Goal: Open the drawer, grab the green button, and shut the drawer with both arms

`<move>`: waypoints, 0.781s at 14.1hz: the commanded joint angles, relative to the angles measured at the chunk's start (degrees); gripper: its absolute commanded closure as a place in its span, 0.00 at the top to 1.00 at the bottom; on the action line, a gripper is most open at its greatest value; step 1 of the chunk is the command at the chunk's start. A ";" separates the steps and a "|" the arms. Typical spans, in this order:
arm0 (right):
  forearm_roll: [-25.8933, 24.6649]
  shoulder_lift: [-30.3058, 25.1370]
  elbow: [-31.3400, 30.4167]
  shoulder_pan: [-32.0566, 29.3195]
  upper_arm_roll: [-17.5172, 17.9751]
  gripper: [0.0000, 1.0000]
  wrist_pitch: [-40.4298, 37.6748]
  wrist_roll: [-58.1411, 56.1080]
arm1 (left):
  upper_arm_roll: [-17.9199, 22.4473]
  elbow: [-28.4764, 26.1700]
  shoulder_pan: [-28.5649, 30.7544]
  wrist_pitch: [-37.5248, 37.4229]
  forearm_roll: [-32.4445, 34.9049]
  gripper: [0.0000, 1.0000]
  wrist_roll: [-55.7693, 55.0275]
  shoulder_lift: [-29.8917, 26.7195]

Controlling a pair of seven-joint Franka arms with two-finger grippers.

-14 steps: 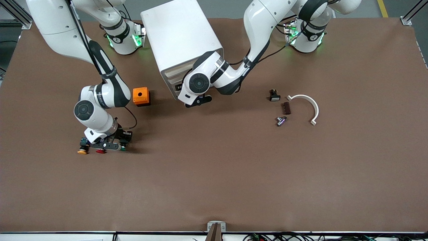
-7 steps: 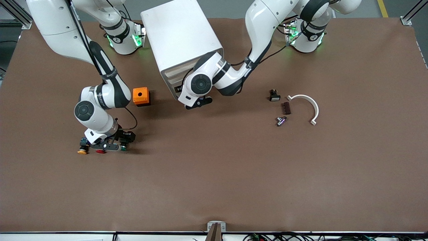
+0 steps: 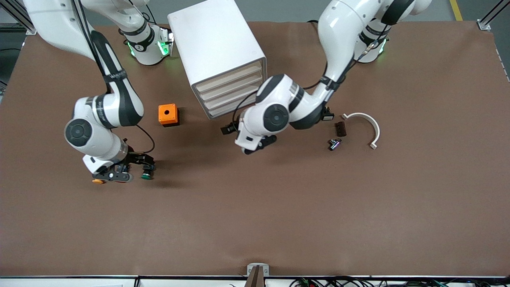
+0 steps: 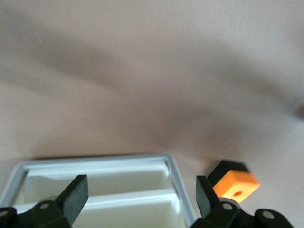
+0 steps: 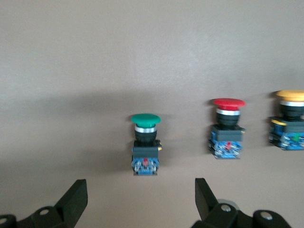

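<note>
Judging from its build, we take the small push button with the round green cap and black-and-blue body (image 5: 145, 145) to be light, rigid and hard plastic, with a smooth cap that could slip; the squarer body under the cap looks the safer place to take hold, since its flat sides suit two fingers. It lies on the brown surface (image 3: 279, 207) at the right arm's end, with a red-capped push button (image 5: 228, 128) beside it and a yellow-capped push button (image 5: 290, 119) just past that one. These neighbours are apart from the green one, but a wide approach could knock the red one.

Our right tool (image 5: 137, 202) hangs directly over the green button with its fingers spread wide and nothing between them. Our left tool (image 4: 140, 197) hovers in front of the white boxy four-drawer cabinet (image 3: 217, 52), also spread wide and empty. All four shallow white drawers (image 3: 231, 93) look pushed in.

An orange square box with a round hole (image 3: 167, 114) sits between cabinet and buttons. A white curved plastic bracket (image 3: 364, 127) and small dark parts (image 3: 340, 128) lie toward the left arm's end, well clear.
</note>
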 commanded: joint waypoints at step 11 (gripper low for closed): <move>-0.02 -19.42 7.48 -8.51 -0.32 1.00 -28.31 -13.59 | -0.82 -3.74 17.39 -13.21 11.47 1.00 18.57 -11.98</move>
